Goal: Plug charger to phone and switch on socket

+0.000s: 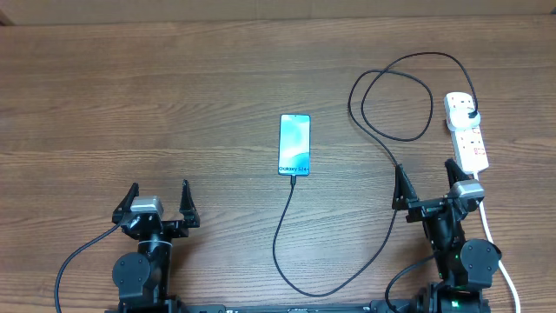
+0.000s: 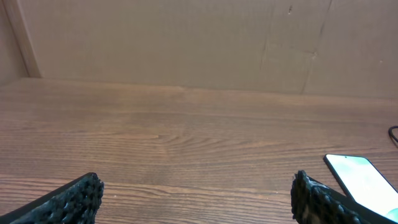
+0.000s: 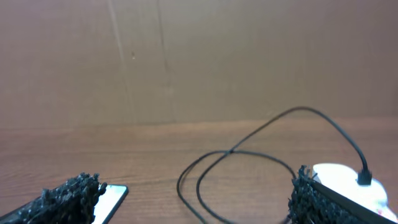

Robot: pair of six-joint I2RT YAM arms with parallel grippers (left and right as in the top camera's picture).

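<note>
Left gripper [image 1: 159, 187]: sitting at the near edge toward 7 o'clock, fingers [image 2: 79, 194] standing wide apart and holding nothing, pointing toward 12 o'clock over bare wood.
Right gripper [image 1: 426, 169]: sitting at the near edge toward 5 o'clock, fingers [image 3: 74, 191] also spread wide with nothing between them.
Table [image 1: 130, 87]: brown wood grain, carrying everything.
Cable [image 1: 283, 216]: thin and black, its tip meeting the phone's near short edge. It is running toward 6 o'clock, bending round toward 3 o'clock, then climbing past the right gripper's left finger. Whether the tip is fully seated cannot be told.
Phone [image 1: 294, 144]: lying flat near the table's centre, long side pointing to 12 o'clock. It is slim with black edges, and the screen is glowing light blue-teal with small dark text near its lower end. It is showing at the left wrist view's 4 o'clock corner [image 2: 364, 177].
Cable loop [image 3: 305, 109]: curling into a crossed loop at 2 o'clock, then arching over to the plug.
Plug [image 1: 470, 114]: black, sitting in the far end of the power strip.
Power strip [image 1: 466, 143]: white and elongated with red marks, lying at 3 o'clock, just beyond the right gripper. Its switch position cannot be told.
White cord [image 1: 495, 243]: trailing from the strip toward 5 o'clock.
</note>
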